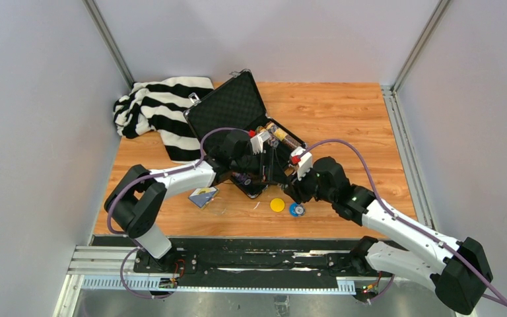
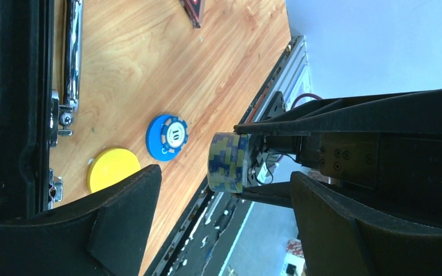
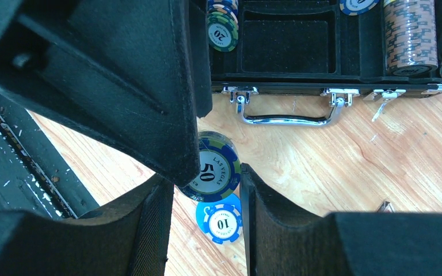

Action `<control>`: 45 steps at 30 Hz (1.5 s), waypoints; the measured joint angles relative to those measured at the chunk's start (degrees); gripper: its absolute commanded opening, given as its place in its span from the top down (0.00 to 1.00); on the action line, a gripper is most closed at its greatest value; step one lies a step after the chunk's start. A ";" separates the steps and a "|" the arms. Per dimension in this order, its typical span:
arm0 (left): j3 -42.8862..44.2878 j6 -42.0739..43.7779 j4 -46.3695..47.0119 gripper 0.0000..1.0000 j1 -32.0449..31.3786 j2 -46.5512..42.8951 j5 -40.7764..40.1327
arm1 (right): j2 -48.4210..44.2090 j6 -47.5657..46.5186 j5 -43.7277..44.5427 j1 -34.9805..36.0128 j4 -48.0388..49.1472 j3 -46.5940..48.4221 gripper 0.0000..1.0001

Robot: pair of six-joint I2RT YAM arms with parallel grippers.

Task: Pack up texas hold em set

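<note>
— Which claw has something?

— My right claw (image 3: 220,172); it is clamped on a short stack of blue-and-yellow chips (image 3: 210,165), and the top chip reads 50; I hold the stack over the table (image 1: 343,119), just in front of the case's metal handle (image 3: 288,119).

— And the other one?

— My left claw (image 2: 225,172) has its fingers spread wide with nothing between them; it looks out from the case side toward that held stack.

— Where is the case?

— The black case (image 1: 234,109) lies open on the table, its foam-lined lid raised toward the far left; inside I see a salmon chip row (image 3: 411,34) at 1 end, a green row marked 20 (image 3: 222,29) at the other, and a bare foam pocket (image 3: 288,37) between them.

— Anything loose?

— 1 blue 10 chip (image 3: 221,219) lies on a larger blue disc right by the held stack; a yellow disc (image 1: 277,205) lies just beside it; a small flat box (image 1: 203,197) lies near my left forearm, well apart from both; a striped cloth (image 1: 162,112) is bunched against the lid's left side.
</note>
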 measured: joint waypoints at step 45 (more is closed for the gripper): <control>2.97 2.49 1.55 1.00 3.37 5.09 3.41 | -8.33 0.66 0.22 0.33 2.58 -0.81 0.38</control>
